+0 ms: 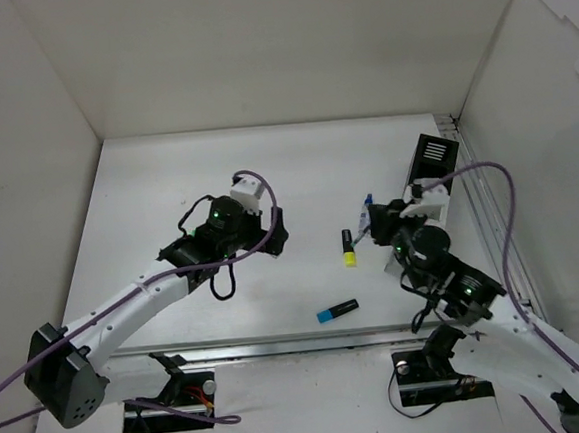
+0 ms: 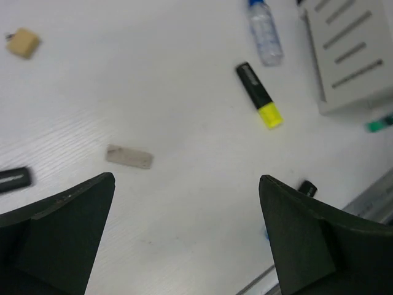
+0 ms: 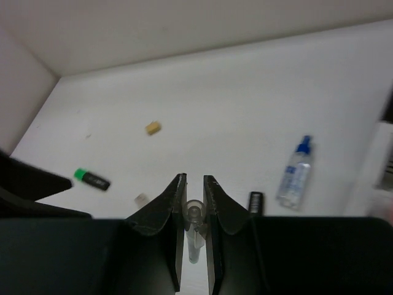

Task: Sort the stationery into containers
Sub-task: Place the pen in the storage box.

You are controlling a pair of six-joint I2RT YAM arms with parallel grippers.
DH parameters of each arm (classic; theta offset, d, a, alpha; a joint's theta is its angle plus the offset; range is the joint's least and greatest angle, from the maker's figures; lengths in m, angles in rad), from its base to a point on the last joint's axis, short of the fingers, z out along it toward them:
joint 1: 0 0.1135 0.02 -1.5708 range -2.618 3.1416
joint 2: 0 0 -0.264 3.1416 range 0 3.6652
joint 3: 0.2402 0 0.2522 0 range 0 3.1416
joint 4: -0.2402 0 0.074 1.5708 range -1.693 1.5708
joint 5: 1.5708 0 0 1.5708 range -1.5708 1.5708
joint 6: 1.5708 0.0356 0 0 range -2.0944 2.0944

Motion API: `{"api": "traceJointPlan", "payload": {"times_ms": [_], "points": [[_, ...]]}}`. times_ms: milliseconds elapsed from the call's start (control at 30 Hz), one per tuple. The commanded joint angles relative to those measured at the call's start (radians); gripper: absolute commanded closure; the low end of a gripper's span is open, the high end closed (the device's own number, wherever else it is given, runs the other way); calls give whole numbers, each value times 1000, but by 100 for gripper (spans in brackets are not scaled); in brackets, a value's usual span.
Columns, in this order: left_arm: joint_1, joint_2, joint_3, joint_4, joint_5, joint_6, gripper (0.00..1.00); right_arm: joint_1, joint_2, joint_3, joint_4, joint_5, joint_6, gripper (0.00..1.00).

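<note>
Right gripper point(image 3: 194, 180): pinching thin pale pen-like stick point(image 3: 194, 238) between jaws pressed almost together, hanging above white table point(image 3: 245, 104).
Left gripper point(image 2: 187, 184): gaping wide, holding nothing, hovering over flat grey-white eraser point(image 2: 129, 157).
Slotted 2-compartment organizer point(image 1: 435, 153): standing at table's right edge, just beside right wrist, 1 black section farthest.
Loose items: lying apart on table, namely yellow highlighter point(image 1: 348, 248), blue highlighter point(image 1: 337, 311), clear blue-capped glue bottle point(image 3: 295, 172), tan eraser point(image 3: 153, 128).
Risk: probably losing stick through swivelling in so narrow a pinch; striking organizer's rim and missing compartment; brushing glue bottle with wrist.
</note>
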Motion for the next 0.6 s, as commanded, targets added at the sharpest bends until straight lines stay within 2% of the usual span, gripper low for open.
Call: {"api": "traceJointPlan", "payload": {"times_ms": [0, 167, 233, 267, 400, 567], "points": [[135, -76, 11, -88, -127, -178, 1, -14, -133, 51, -167, 370, -102, 100], [400, -127, -125, -82, 27, -304, 1, -25, -276, 23, -243, 625, -170, 100], [456, -122, -157, -77, 54, -335, 0, -34, -288, 14, -245, 691, -182, 100], [503, -116, -164, -74, 75, -348, 1, -40, -287, 8, -246, 699, -187, 100], [575, -40, -168, -62, 103, -392, 0, -70, -233, 8, -246, 673, -181, 100], [608, 49, -142, -36, 149, -428, 1, -174, -103, -8, -229, 587, -150, 100]]}}
